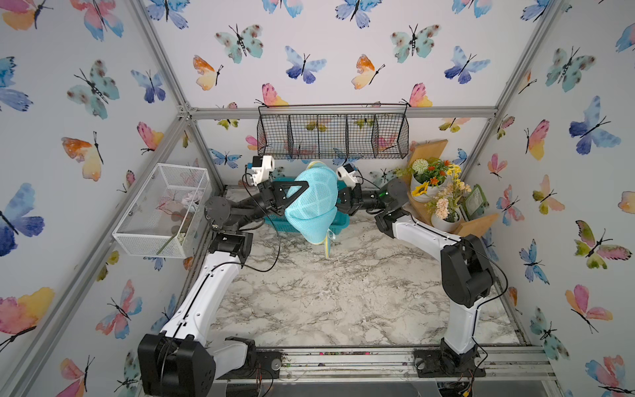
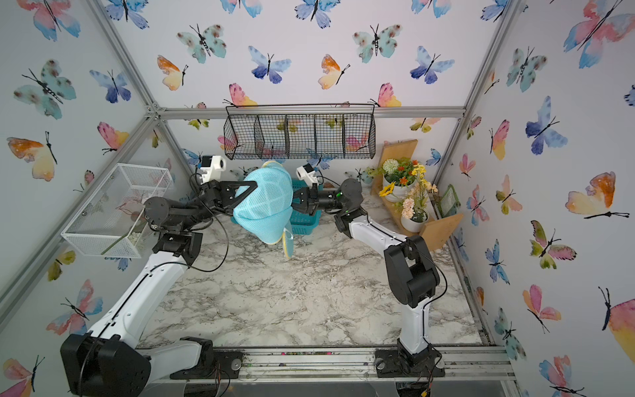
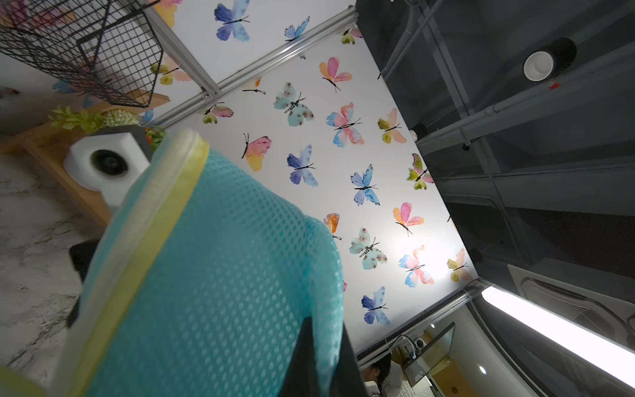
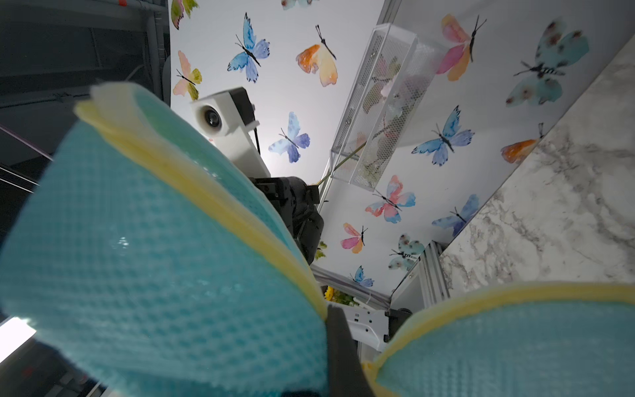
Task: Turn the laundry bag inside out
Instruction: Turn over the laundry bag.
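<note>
The laundry bag (image 1: pixel 311 206) hangs above the worktop (image 1: pixel 309 295), its mesh pinched from opposite sides by clenched left fingers (image 3: pixel 305 361) and right fingers (image 4: pixel 338 347); seemingly mid-turn, it next needs fabric drawn through its opening.

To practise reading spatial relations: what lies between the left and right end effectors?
The laundry bag fills the gap between the left end effector and the right end effector; both top views show it.
</note>
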Controlling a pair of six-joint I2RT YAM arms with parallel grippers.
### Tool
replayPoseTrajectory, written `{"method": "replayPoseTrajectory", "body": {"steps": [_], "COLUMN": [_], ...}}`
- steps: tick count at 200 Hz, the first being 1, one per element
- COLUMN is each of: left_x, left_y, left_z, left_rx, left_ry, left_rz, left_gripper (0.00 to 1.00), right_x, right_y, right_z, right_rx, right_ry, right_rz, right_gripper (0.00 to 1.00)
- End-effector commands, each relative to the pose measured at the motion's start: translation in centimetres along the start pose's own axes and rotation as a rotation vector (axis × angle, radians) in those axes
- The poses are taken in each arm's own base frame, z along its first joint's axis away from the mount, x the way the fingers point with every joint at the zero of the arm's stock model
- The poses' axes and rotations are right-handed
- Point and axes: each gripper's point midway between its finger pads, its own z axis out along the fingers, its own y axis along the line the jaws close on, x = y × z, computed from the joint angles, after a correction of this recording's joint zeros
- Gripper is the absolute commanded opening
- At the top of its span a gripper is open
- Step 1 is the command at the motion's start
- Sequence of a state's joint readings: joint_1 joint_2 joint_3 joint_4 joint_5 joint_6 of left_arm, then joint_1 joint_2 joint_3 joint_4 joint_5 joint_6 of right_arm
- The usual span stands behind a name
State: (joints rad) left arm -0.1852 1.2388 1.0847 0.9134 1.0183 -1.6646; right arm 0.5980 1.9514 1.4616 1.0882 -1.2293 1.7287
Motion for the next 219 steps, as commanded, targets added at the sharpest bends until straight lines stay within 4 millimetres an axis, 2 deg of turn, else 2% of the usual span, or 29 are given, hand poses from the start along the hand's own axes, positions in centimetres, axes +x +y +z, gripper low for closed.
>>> {"method": "replayPoseTrajectory", "body": {"steps": [1,25,41,56,70,94,121,138,151,166,178,196,219], "left_x": [0.3,-1.3,-2.6,-3.4,-4.0,-3.9,-2.2,-1.2,-0.7,-0.8,-1.3,-2.5,-4.0], "left_y": [-4.9,-4.5,-2.9,-1.1,0.4,3.0,6.0,6.8,6.9,6.4,5.4,3.4,0.8], "left_z": [0.0,-0.4,-1.0,-1.8,-3.1,-5.0,-4.9,-4.5,-4.2,-4.0,-4.2,-4.4,-4.8], "left_rx": [0.203,0.245,0.218,0.173,0.122,-0.002,-0.126,-0.131,-0.121,-0.104,-0.070,-0.024,0.057], "left_ry": [0.003,-0.077,-0.138,-0.186,-0.232,-0.262,-0.192,-0.182,-0.176,-0.191,-0.223,-0.280,-0.355], "left_rz": [0.093,0.100,0.090,0.078,0.062,0.053,0.018,-0.002,-0.016,-0.022,-0.017,0.006,0.027], "left_gripper": [0.00,0.00,0.00,0.00,0.00,0.00,0.00,0.00,0.00,0.00,0.00,0.00,0.00], "right_x": [4.7,7.0,8.1,8.6,8.2,6.6,5.5,4.6,4.2,3.8,3.5,3.1,4.5], "right_y": [0.4,2.1,3.5,5.7,7.8,10.8,13.3,14.3,14.0,12.8,11.2,7.5,4.2], "right_z": [3.5,4.1,3.5,2.9,1.7,-0.7,-0.8,-0.7,-0.6,-0.5,-0.9,-2.3,-3.9], "right_rx": [-0.065,-0.088,-0.091,-0.110,-0.116,-0.097,-0.115,-0.185,-0.208,-0.184,-0.119,0.069,0.224], "right_ry": [0.178,0.231,0.242,0.230,0.183,0.051,0.005,-0.020,-0.011,-0.005,-0.021,-0.054,-0.038], "right_rz": [0.028,0.007,-0.022,-0.082,-0.138,-0.236,-0.311,-0.314,-0.312,-0.297,-0.286,-0.245,-0.194], "right_gripper": [0.03,0.03,0.03,0.03,0.03,0.03,0.03,0.03,0.03,0.02,0.03,0.05,0.02]}}
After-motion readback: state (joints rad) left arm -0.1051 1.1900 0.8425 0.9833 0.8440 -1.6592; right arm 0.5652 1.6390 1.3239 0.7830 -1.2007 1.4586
